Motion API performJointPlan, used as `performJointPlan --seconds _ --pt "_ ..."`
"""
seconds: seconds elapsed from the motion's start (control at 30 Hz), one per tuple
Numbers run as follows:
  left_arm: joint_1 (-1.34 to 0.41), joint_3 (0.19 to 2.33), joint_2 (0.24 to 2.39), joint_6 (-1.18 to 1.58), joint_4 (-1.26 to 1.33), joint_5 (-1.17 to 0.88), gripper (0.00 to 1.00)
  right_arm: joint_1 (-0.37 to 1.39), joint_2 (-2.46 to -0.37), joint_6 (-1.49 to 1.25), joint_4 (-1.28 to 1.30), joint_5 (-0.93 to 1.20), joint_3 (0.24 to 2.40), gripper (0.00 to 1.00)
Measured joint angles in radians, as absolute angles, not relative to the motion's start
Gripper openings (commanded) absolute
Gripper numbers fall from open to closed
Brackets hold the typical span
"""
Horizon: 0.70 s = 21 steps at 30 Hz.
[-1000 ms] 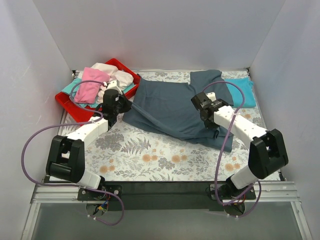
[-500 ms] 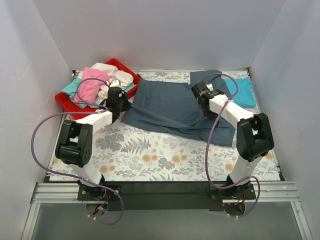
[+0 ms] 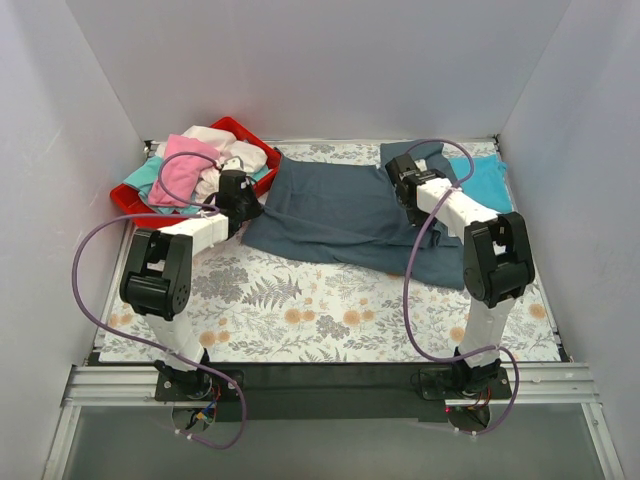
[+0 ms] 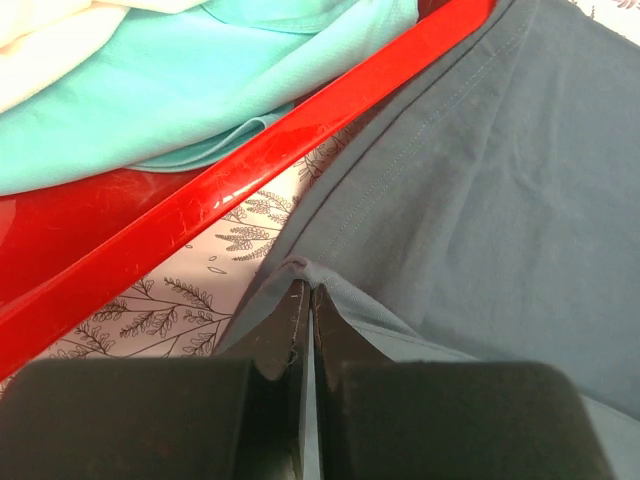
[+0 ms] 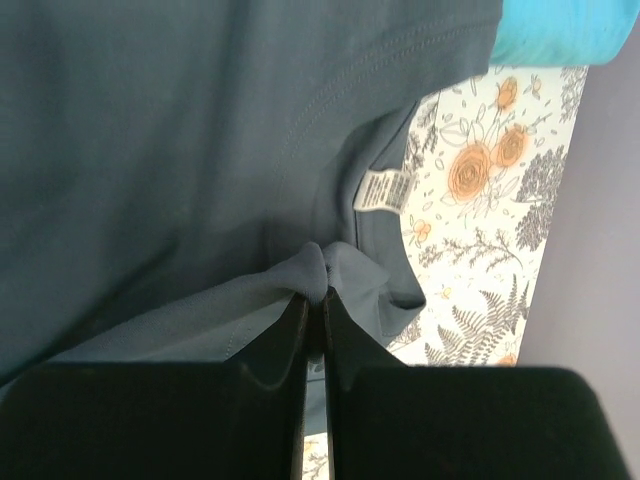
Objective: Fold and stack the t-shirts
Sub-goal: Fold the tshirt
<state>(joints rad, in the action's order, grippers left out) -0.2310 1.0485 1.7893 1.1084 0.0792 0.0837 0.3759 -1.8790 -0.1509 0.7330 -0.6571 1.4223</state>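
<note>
The large slate grey-blue t-shirt (image 3: 340,215) lies spread across the back middle of the table. My left gripper (image 3: 243,205) is shut on its left edge (image 4: 330,285), just beside the red tray. My right gripper (image 3: 407,188) is shut on a bunch of its cloth (image 5: 318,268) near the collar and white label (image 5: 381,190). A turquoise shirt (image 3: 485,183) lies folded at the back right and shows in the right wrist view (image 5: 560,30). Pink (image 3: 178,170), cream-white (image 3: 228,150) and teal (image 3: 143,176) shirts are piled in the tray.
The red plastic tray (image 3: 145,220) stands at the back left; its rim (image 4: 250,170) runs right next to my left gripper. The floral table cover (image 3: 320,310) lies under everything. White walls close in the back and both sides.
My right gripper has moved toward the back of the table, dragging its hold on the grey-blue shirt. The shirt's near edge has pulled back and the cloth lies flatter.
</note>
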Motion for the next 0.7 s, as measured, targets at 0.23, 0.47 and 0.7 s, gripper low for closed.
performJointPlan --seconds 0.23,0.47,0.7 --pt "-0.231 1.054 1.794 1.106 0.086 0.081 0.57 0.375 -1.937 -0.157 0.725 -0.67 1.501 0.31" --pt "-0.282 1.054 1.757 1.105 0.131 0.099 0.69 0.375 -1.892 -0.168 0.69 -0.71 1.491 0.65" --pt "-0.491 1.048 1.741 1.1 0.223 0.084 0.7 0.36 -1.635 -0.209 0.604 -0.69 1.237 0.7"
